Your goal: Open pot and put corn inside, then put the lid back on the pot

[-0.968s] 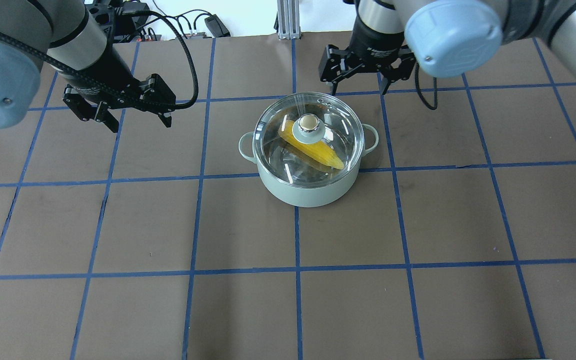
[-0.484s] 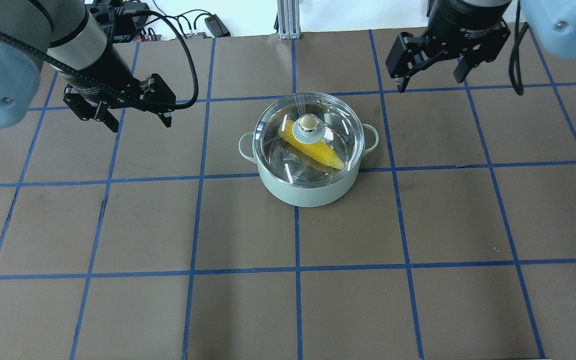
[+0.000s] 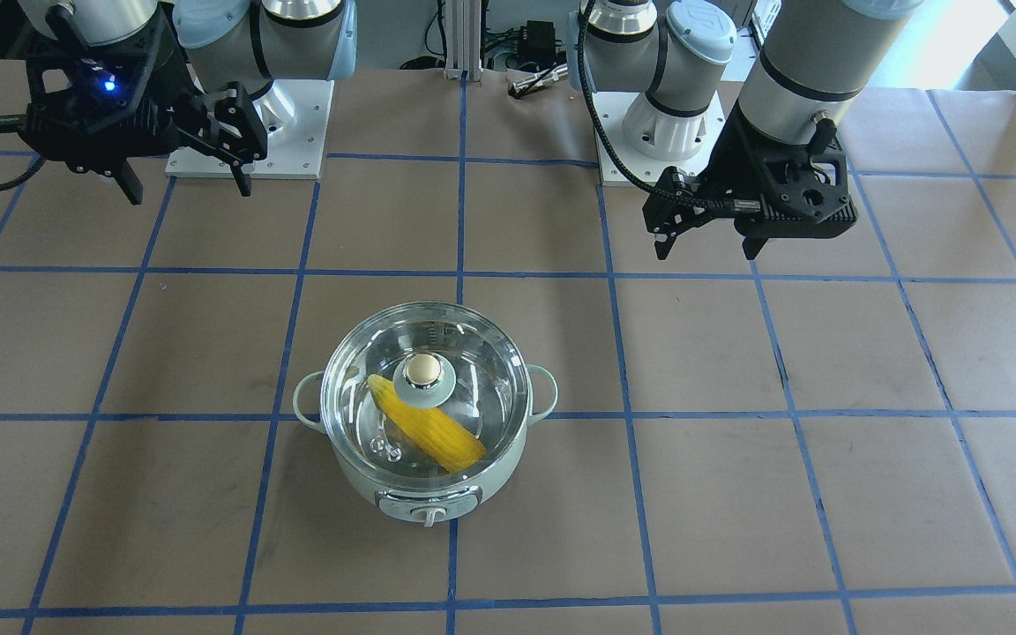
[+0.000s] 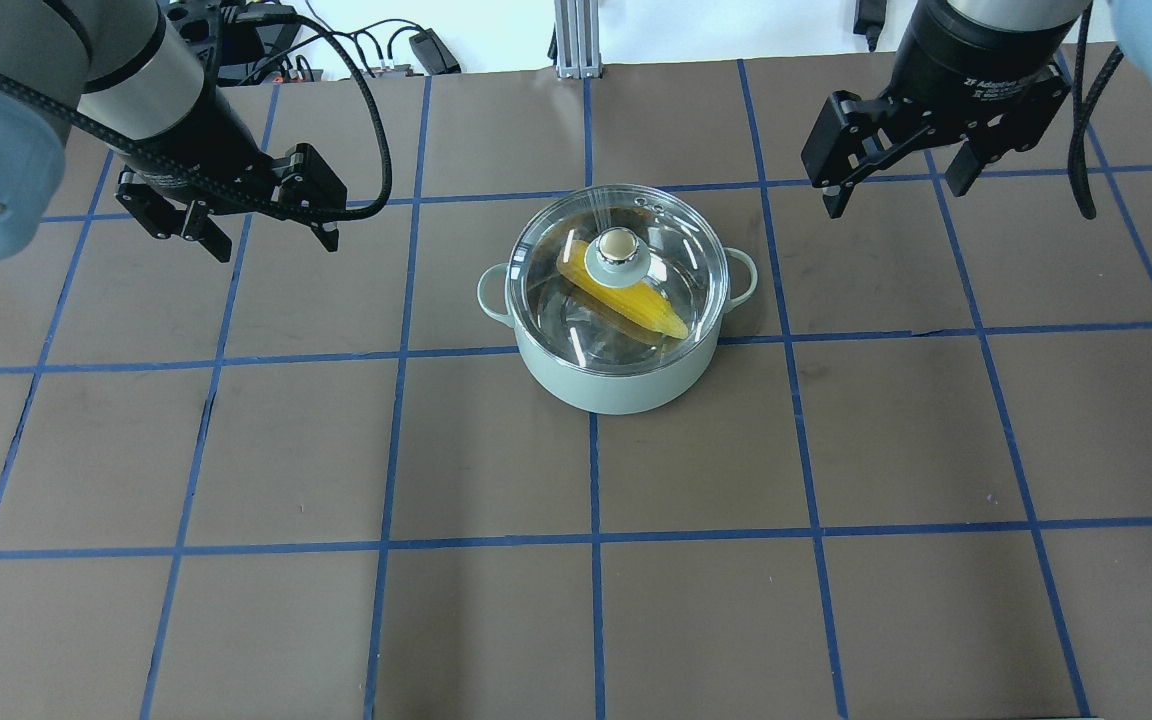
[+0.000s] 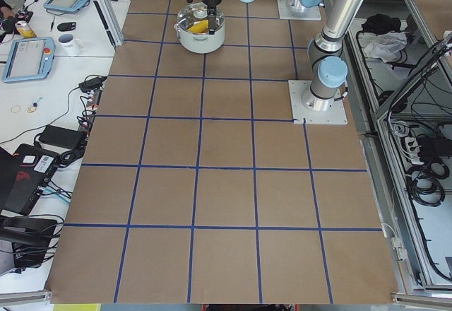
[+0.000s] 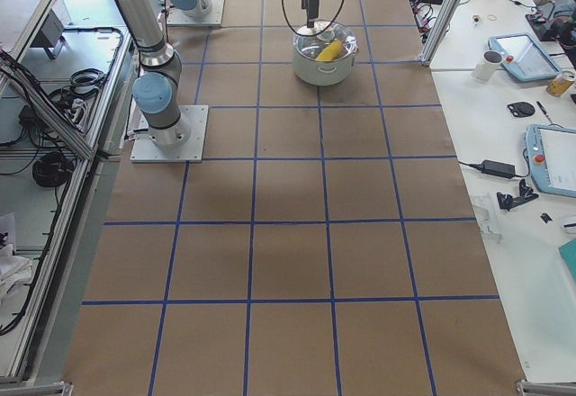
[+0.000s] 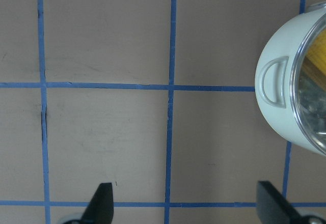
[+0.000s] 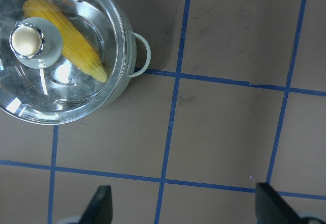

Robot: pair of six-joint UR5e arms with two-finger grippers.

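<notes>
The mint-green pot [image 4: 626,385] stands at the table's middle, with its control knob facing the front camera. The clear glass lid [image 4: 681,265] sits on it, knob upward. The yellow corn [image 4: 641,303] lies inside under the glass, and shows in the front view [image 3: 437,434]. My left gripper [image 4: 276,240] hangs open and empty well to the left of the pot. My right gripper [image 4: 893,198] hangs open and empty to the pot's far right. The right wrist view shows the lid [image 8: 66,86], the corn [image 8: 76,48] and a pot handle [image 8: 141,55]. The left wrist view shows the pot's side [image 7: 282,99].
The brown table has a blue tape grid. Cables and an aluminium post [image 4: 576,40] stand at its far edge. The two arm bases [image 3: 252,132] stand on the robot's side. A side bench with tablets [image 5: 28,49] lies beyond the table's edge.
My right gripper has swung from just behind the pot out to the right, still open. My left gripper has barely shifted. Pot, lid and corn have not moved.
</notes>
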